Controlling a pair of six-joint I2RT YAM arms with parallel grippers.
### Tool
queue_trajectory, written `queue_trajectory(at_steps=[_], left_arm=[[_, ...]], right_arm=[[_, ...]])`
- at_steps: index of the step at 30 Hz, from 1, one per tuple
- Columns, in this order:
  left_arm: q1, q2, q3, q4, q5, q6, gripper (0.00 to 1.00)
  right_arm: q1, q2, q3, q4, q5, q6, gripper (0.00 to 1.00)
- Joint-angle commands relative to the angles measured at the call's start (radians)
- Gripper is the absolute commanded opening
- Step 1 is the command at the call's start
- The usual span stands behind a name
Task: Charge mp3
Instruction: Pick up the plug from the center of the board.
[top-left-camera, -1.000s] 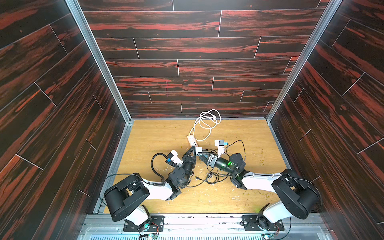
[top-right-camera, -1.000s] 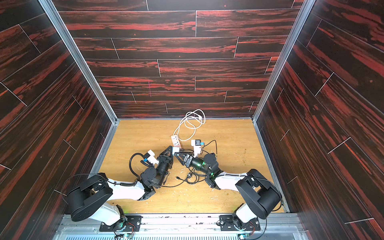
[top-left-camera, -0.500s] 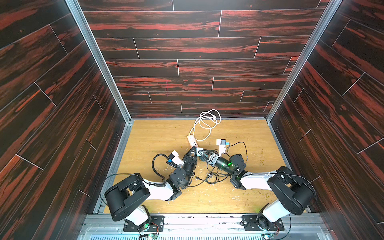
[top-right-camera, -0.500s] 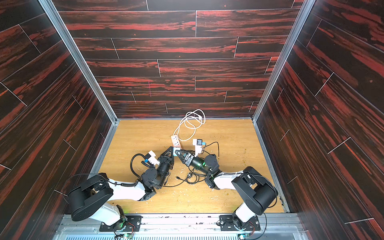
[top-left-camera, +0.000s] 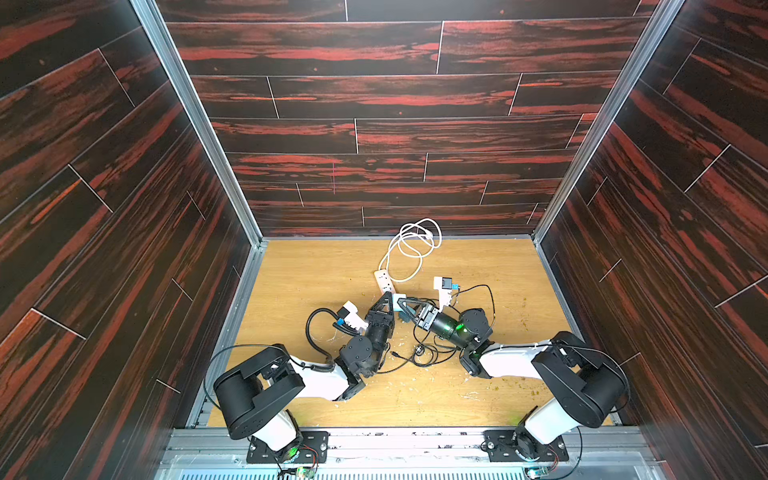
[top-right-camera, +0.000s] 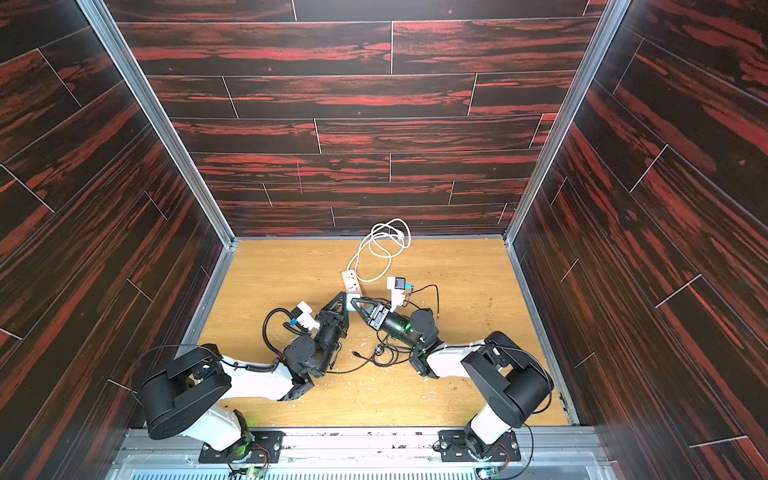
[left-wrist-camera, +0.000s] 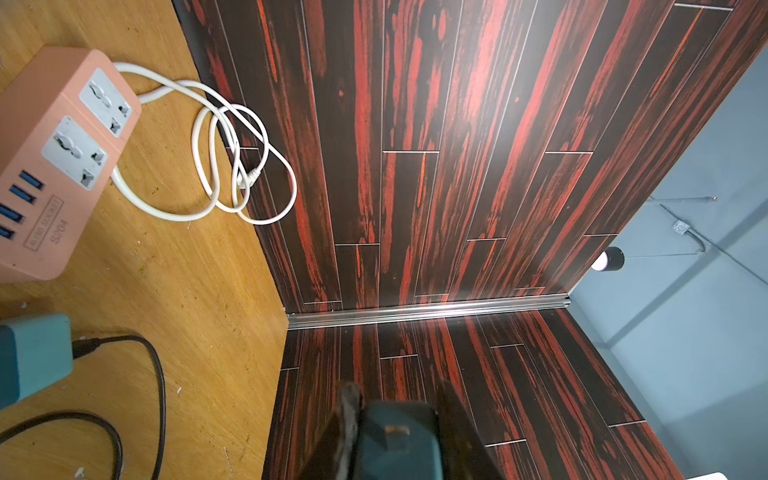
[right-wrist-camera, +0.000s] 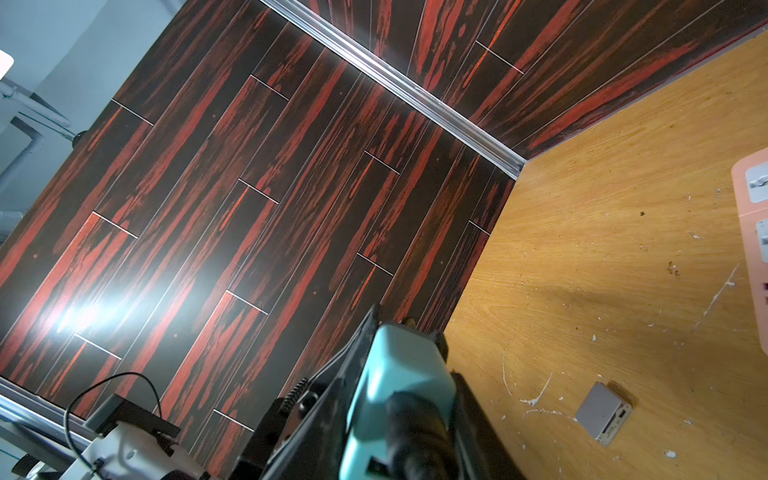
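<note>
On the table (right-wrist-camera: 582, 249), mp3 player (right-wrist-camera: 602, 411) apart from right jaws, charger (right-wrist-camera: 399, 386) clamped.

cropped and blurry
left gripper (left-wrist-camera: 397, 415)'s teal thing (left-wrist-camera: 399, 453): pure blur. right gripper (right-wrist-camera: 405, 332)'s charger (right-wrist-camera: 399, 374) and the power strip (left-wrist-camera: 41, 95) run off-frame.

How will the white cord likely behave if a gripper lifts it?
Probably floppy: the white cord lies in loose, overlapping loops. Those loops may tangle, since they cross. Lifting it would likely tug the strip, which it joins.
</note>
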Motion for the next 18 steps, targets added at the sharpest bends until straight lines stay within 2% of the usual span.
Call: queue_trajectory(at_steps=[1, 4, 5, 7, 10, 11, 14, 15, 18], left_arm=[[-0.005, -0.006, 0.020, 0.007, 0.003, 0.002, 0.31], [-0.005, -0.018, 0.020, 0.007, 0.015, 0.013, 0.41], [-0.006, -0.022, 0.020, 0.003, 0.018, 0.017, 0.47], [-0.004, -0.035, 0.022, -0.028, 0.019, 0.001, 0.66], [-0.006, -0.064, 0.018, -0.068, 0.031, 0.013, 0.81], [-0.006, -0.076, 0.017, -0.084, 0.030, 0.016, 0.84], [-0.003, -0.137, 0.007, -0.143, 0.026, 0.059, 0.85], [-0.001, -0.169, 0.002, -0.184, 0.028, 0.060, 0.89], [0.020, -0.292, 0.003, -0.389, 0.074, 0.094, 0.91]], right_arm=[[-0.002, -0.021, 0.023, 0.025, -0.018, -0.080, 0.00], [-0.002, -0.048, 0.028, -0.023, -0.017, -0.111, 0.00], [-0.002, -0.056, 0.029, -0.039, -0.014, -0.120, 0.00], [-0.004, -0.072, 0.029, -0.064, -0.008, -0.134, 0.00], [-0.008, -0.096, 0.031, -0.111, -0.002, -0.163, 0.00], [-0.009, -0.104, 0.030, -0.128, 0.003, -0.172, 0.00], [-0.019, -0.121, 0.028, -0.171, 0.014, -0.193, 0.00], [-0.022, -0.126, 0.024, -0.178, 0.017, -0.196, 0.00], [-0.036, -0.145, 0.023, -0.225, 0.018, -0.212, 0.00]])
